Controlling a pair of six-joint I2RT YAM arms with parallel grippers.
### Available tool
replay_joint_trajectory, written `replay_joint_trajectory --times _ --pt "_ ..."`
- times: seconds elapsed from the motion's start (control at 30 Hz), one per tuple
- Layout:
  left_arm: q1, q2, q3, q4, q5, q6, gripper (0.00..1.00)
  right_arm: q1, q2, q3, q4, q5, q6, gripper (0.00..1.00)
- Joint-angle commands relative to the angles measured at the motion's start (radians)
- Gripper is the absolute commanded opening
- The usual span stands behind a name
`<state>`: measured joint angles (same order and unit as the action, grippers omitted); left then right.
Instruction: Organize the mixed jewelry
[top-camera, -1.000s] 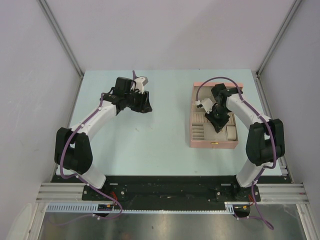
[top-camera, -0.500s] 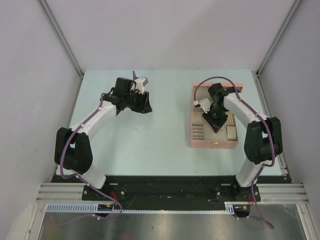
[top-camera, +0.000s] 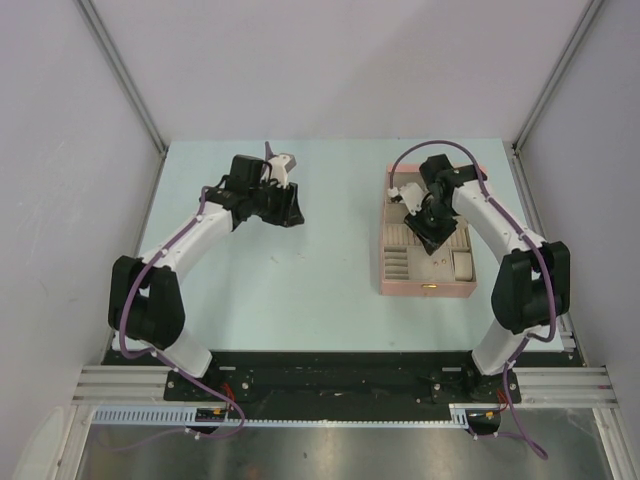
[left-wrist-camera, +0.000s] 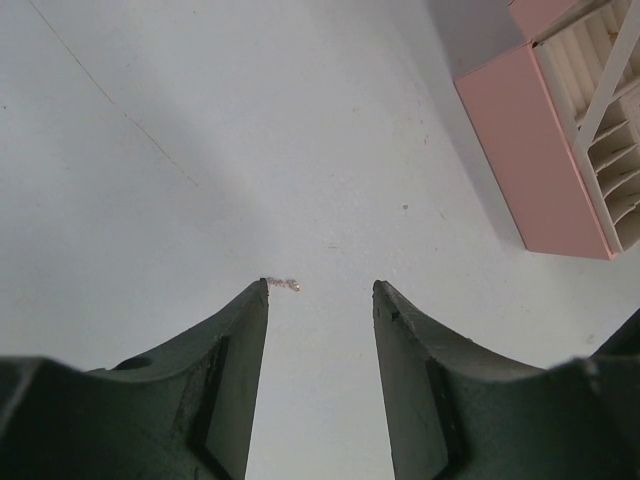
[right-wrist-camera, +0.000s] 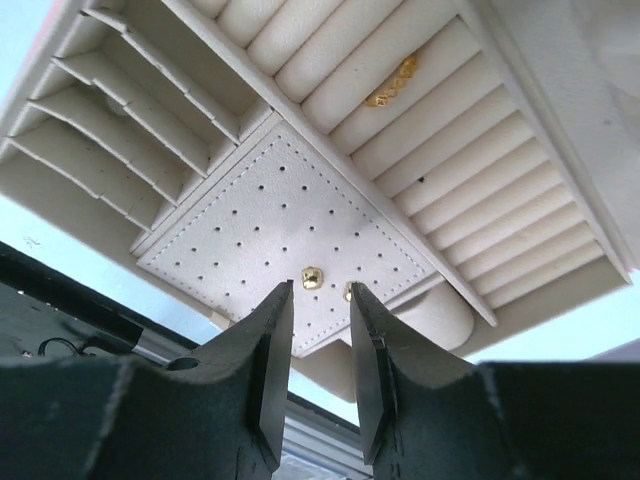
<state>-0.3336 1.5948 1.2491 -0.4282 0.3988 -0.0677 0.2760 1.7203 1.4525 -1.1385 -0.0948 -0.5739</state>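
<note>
Desk (top-camera: 320, 260): pale blue-green, matte, smooth. Pink box (top-camera: 428, 289) on its right half, rectangular, lid open, cream fabric lining inside.

Left pincer (left-wrist-camera: 320, 288): dark, hard plastic fingers, tapered, released, wide gap, nothing between them. It hangs well above bare desk. Silvery piece (left-wrist-camera: 285, 285) lies on the desk, seen just beside the left fingertip. It is tiny, shiny, crumpled like a bit of chain, long axis running left-right in the left wrist view. Not touching the tip.

Right pincer (right-wrist-camera: 320, 292): same dark fingers, parted by a narrow gap, gripping nothing, over the box interior. Below it a perforated pad (right-wrist-camera: 260, 230), square, cream, stitched edge, rows of small holes. Gold stud (right-wrist-camera: 311, 277) sits on the pad just beyond the fingertips, small, roundish, glossy; no clear long axis. Second gold bit (right-wrist-camera: 347, 293) at the right finger's edge, partly hidden, shape unclear.

Ring rolls (right-wrist-camera: 470, 170): padded cream ridges running diagonally. Gold piece (right-wrist-camera: 392, 84) is wedged in a groove between two rolls, lumpy, metallic, long axis along the groove, lower left to upper right. Slot dividers (right-wrist-camera: 120, 120) at upper left, thin cream walls, narrow compartments.
</note>
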Motion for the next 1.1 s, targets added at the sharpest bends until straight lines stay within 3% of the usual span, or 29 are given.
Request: replay_joint_trajectory --times 0.0,0.17,0.43,0.77,1.07 --pt "-0.001 -0.062 -0.016 0.025 0.003 0.046 0.51 0.002 -0.080 0.084 -0.047 -0.026 0.022 0.34" --pt "-0.001 -0.099 -0.091 0.065 -0.052 0.121 0.51 0.005 -0.123 0.105 -0.041 -0.091 0.032 0.35" --pt "-0.001 -0.108 -0.175 0.089 -0.103 0.281 0.51 0.057 -0.238 0.065 0.107 -0.157 0.048 0.35" --pt "-0.008 -0.016 -0.204 0.095 -0.169 0.342 0.51 0.126 -0.315 -0.043 0.338 -0.232 0.066 0.38" --pt "-0.007 0.025 -0.238 0.100 -0.270 0.442 0.49 0.143 -0.364 -0.138 0.385 -0.273 0.043 0.39"
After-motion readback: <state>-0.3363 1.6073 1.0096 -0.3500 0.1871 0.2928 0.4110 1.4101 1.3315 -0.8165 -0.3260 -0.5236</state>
